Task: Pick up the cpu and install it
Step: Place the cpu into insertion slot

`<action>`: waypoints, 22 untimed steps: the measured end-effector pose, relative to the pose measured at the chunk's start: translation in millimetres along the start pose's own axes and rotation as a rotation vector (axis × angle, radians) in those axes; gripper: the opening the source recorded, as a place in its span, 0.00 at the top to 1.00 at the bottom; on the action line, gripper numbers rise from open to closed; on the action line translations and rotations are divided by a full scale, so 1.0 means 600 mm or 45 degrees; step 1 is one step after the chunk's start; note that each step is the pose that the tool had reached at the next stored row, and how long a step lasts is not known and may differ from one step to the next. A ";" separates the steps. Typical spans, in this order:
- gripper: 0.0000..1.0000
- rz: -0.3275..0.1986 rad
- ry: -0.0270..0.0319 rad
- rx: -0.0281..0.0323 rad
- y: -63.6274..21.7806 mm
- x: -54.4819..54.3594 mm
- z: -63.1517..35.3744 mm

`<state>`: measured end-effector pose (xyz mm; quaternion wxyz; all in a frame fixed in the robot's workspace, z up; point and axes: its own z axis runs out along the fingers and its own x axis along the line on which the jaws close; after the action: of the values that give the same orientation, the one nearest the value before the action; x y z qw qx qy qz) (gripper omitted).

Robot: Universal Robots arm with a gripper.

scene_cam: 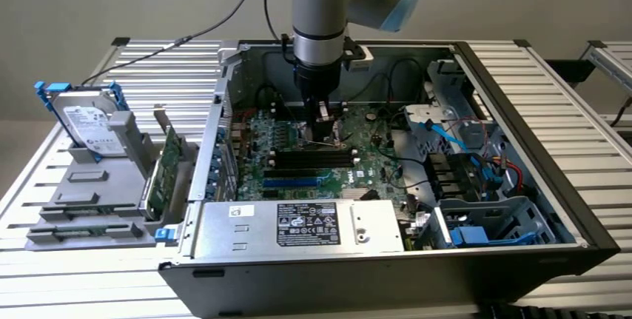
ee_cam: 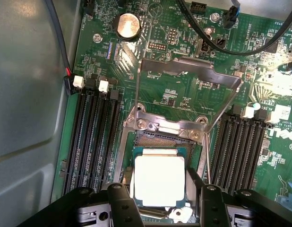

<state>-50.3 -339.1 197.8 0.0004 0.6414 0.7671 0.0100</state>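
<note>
Slatted table (scene_cam: 553,82), with the open computer case (scene_cam: 395,289) lying on it, side panel off. The arm (scene_cam: 321,15) reaches straight down into the case, over the middle of the green motherboard (ee_cam: 184,94). Power supply (scene_cam: 296,226) runs along the near wall. A hard drive (scene_cam: 89,123) and a green card (scene_cam: 163,167) stand in a rack outside the case, on the exterior view's left, well apart from the work.

On the board, banks of black memory slots (ee_cam: 94,137) flank the socket (ee_cam: 155,139). Its hinged metal plate (ee_cam: 184,68) is swung up and open. Black cables (ee_cam: 221,38) cross beyond it.

The cpu (ee_cam: 159,177) is over the socket with its silver top facing the wrist camera. A band of socket contacts is exposed past its far edge. I can't say whether it is seated or just above the contacts.

The gripper (ee_cam: 163,189) straddles the cpu closely. It is clamped on the chip.

My worries from here:
- If the chip is off-square or shifted, pressing down would bend the contacts. That exposed band makes me wary.
- Since the gripper is in contact with the chip, pulling up could drag or tip the cpu across the contacts.
- The open plate sits just beyond the chip, so a sideways move could knock it.
- A loose cable could catch on the wrist.
</note>
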 end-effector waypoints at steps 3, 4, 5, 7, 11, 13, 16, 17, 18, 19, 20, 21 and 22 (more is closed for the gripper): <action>0.47 0.000 0.0012 -0.0001 0.000 0.000 0.000; 0.47 0.000 0.0021 -0.0002 0.000 0.000 0.000; 0.47 0.000 0.0038 -0.0001 0.000 0.000 -0.001; 0.47 0.000 0.0085 0.0005 0.000 0.000 -0.005; 0.47 0.001 0.0152 -0.0001 0.000 0.000 -0.007; 0.47 0.003 0.0168 -0.0001 0.000 0.000 -0.008; 0.47 0.005 0.0220 -0.0006 0.000 0.000 -0.011; 0.47 0.006 0.0248 -0.0006 0.000 0.000 -0.012; 0.47 0.007 0.0278 -0.0005 0.000 0.000 -0.014; 0.47 0.008 0.0310 -0.0002 0.000 0.000 -0.016; 0.47 0.008 0.0347 -0.0001 0.000 0.000 -0.018; 0.47 0.009 0.0386 0.0001 0.000 0.000 -0.020; 0.47 0.010 0.0426 0.0003 0.000 0.000 -0.022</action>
<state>-50.3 -339.1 211.1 -0.0125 0.6440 0.7646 0.0206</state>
